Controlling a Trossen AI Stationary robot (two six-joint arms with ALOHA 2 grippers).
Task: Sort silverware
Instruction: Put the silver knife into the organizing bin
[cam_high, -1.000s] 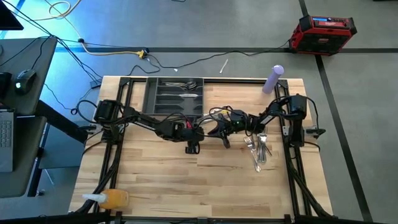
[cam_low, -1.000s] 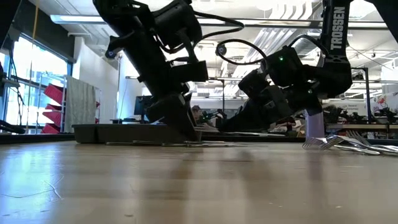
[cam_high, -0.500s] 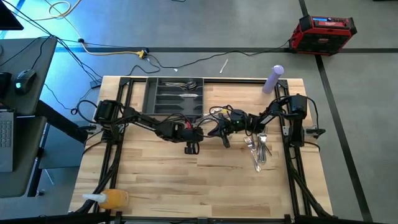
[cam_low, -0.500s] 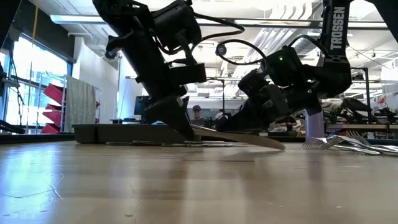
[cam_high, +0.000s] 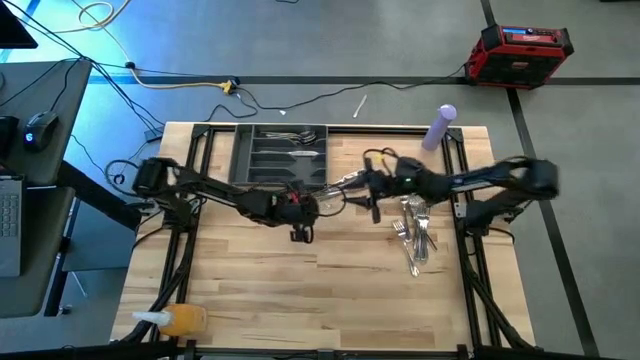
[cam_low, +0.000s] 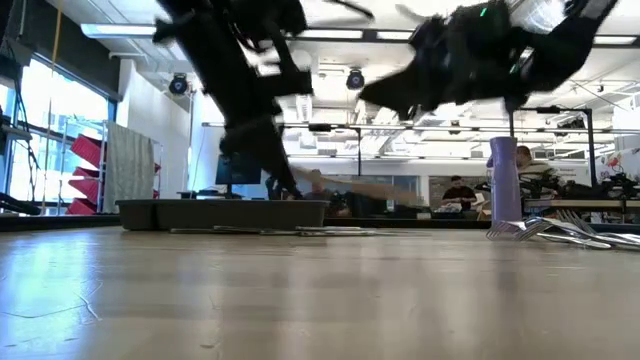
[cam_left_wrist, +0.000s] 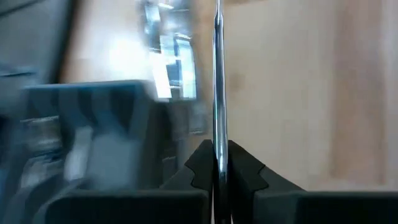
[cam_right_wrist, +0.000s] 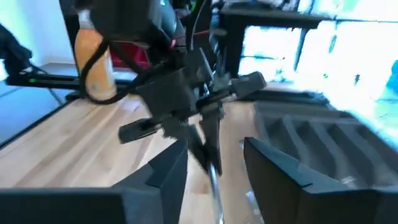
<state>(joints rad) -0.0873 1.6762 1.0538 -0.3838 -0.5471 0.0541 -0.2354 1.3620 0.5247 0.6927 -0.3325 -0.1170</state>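
Gripping a slim shiny silver knife (cam_left_wrist: 217, 81) by one end, the left gripper (cam_left_wrist: 217, 163) is clenched on it, long axis pointing straight ahead; right gripper (cam_right_wrist: 211, 158) spread, released; dark grey compartmented tray (cam_high: 278, 155) just beyond, nearer the left arm.

The left gripper (cam_low: 283, 187) pinches one end of a slim utensil (cam_low: 355, 189) held clear above the wooden surface (cam_low: 300, 290). A dark tray (cam_low: 220, 213) sits behind; forks (cam_low: 560, 229) lie beside a purple bottle (cam_low: 503, 180).
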